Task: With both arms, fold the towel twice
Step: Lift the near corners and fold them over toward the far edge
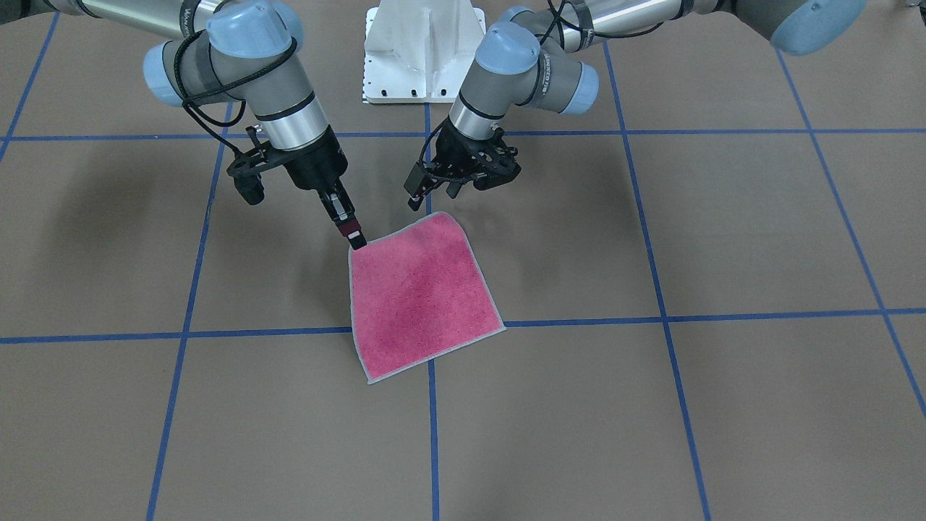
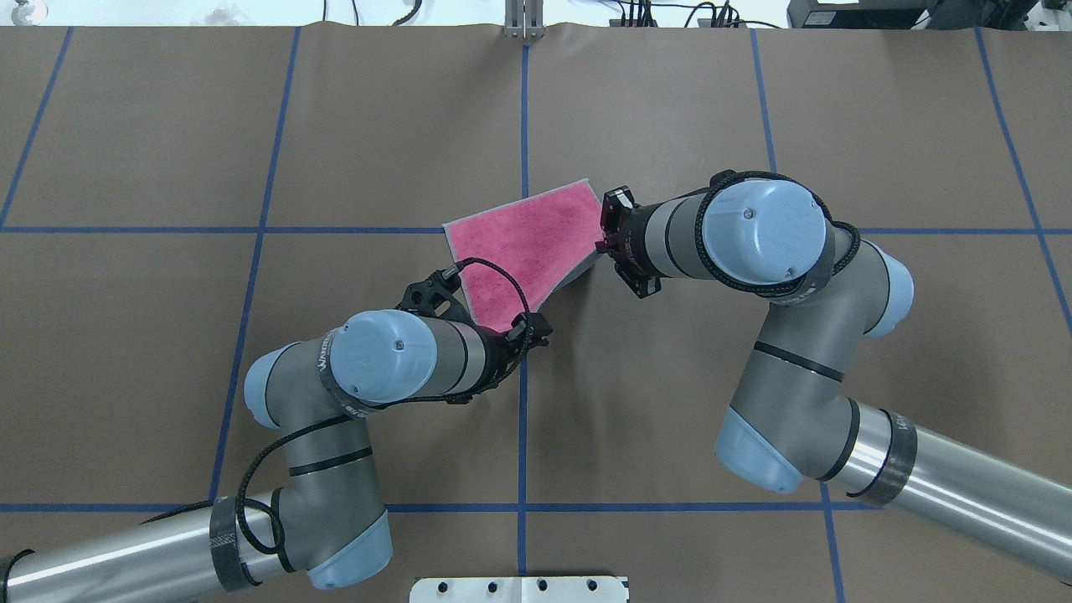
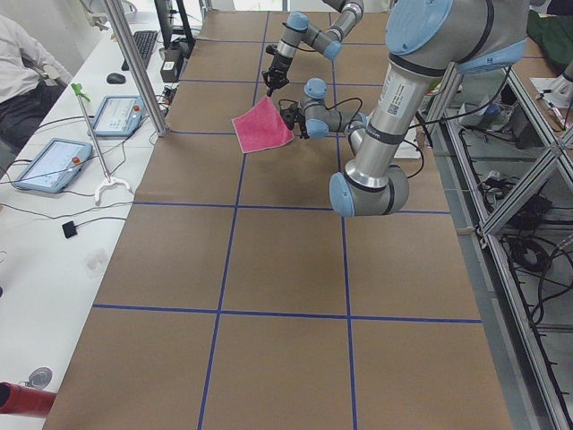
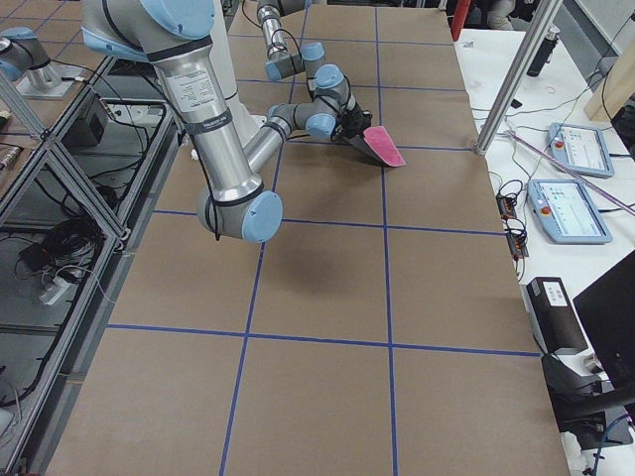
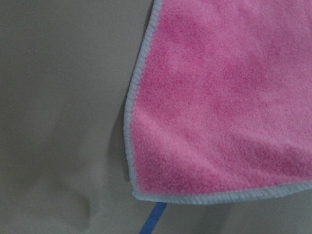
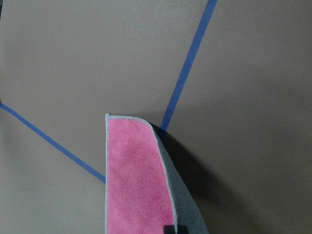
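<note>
The towel [image 1: 423, 293] is pink side up on the brown table, near the crossing of two blue tape lines. My right gripper [image 1: 354, 237] is shut on one of its back corners and holds that corner a little off the table. The right wrist view shows the raised pink strip [image 6: 134, 180] with the grey underside beside it. My left gripper [image 1: 434, 194] hovers open just above the other back corner without touching it. The left wrist view shows that corner [image 5: 141, 190] lying flat, with no fingers in view. Overhead, the towel [image 2: 528, 247] sits between both grippers.
The white pedestal base [image 1: 423, 51] stands behind the towel at the robot's side. Blue tape lines [image 1: 651, 318] cross the brown table. A side bench with tablets [image 3: 54, 166] runs along the operators' side, and a person [image 3: 22, 58] sits there.
</note>
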Robot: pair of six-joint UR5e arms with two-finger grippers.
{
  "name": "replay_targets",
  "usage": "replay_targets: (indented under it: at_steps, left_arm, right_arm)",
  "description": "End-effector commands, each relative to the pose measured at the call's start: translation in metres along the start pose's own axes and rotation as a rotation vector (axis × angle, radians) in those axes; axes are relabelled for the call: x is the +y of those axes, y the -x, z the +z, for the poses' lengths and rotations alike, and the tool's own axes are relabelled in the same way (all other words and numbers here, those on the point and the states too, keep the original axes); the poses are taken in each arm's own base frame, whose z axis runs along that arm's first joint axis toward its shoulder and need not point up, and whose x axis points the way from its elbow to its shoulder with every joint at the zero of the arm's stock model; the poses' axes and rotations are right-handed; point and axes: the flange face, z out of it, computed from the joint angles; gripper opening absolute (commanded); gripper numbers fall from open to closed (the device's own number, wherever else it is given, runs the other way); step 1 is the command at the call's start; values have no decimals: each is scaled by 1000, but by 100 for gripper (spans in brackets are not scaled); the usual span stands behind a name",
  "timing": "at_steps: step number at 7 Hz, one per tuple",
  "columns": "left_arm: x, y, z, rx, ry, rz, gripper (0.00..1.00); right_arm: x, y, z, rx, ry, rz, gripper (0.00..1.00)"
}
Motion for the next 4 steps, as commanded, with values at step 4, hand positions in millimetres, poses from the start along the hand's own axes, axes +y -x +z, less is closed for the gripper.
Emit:
replay_targets:
  at_steps: [4]
  left_arm:
    - [-44, -4, -5, 8, -68, -15, 89]
  right_arm:
    - [-10, -9, -2, 10, -9, 1, 0]
